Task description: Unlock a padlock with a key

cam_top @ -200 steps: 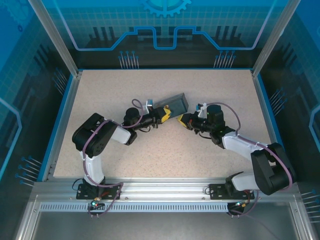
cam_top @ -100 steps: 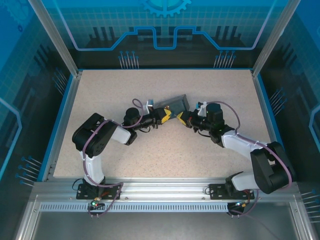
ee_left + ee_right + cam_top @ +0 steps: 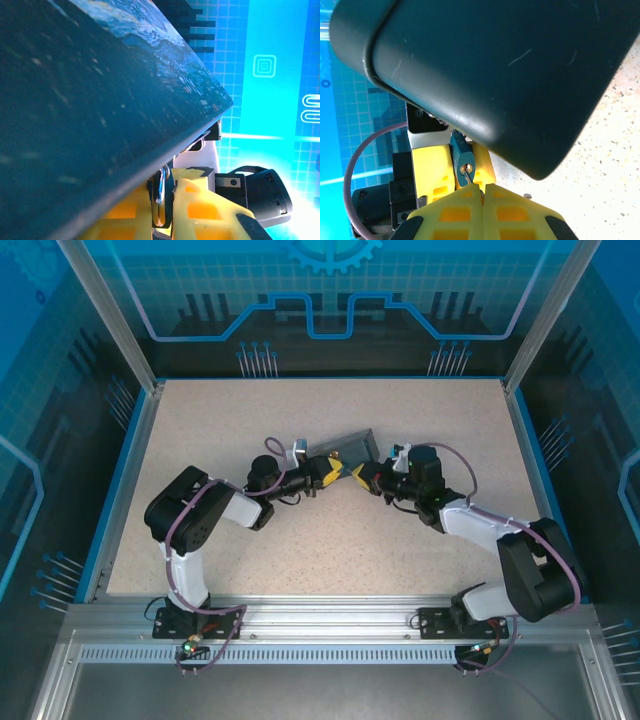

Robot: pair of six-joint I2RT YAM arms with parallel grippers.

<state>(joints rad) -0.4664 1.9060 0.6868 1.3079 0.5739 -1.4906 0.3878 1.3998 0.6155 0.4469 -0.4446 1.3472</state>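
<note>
The small bluish padlock (image 3: 463, 159) sits clamped between the yellow fingers (image 3: 432, 167) of my left gripper (image 3: 337, 472), keyhole end toward the right wrist camera. My right gripper (image 3: 482, 187) is shut on the thin dark key (image 3: 470, 179), whose tip touches the brass keyhole. From the left wrist the padlock's shiny shackle side (image 3: 161, 192) shows between the left gripper (image 3: 162, 220) fingers, just under the box edge. From above, the right gripper (image 3: 359, 476) meets the left one tip to tip at mid-table.
The blue-and-yellow painting-print box (image 3: 352, 447) lies right behind both grippers, looming dark over them in both wrist views (image 3: 495, 65) (image 3: 75, 100). A speckled beige tabletop (image 3: 300, 550) spreads all round, bounded by a blue rim (image 3: 125, 470).
My right gripper has moved left toward the left gripper, bringing the key up to the padlock's keyhole. The left arm has stayed put.
</note>
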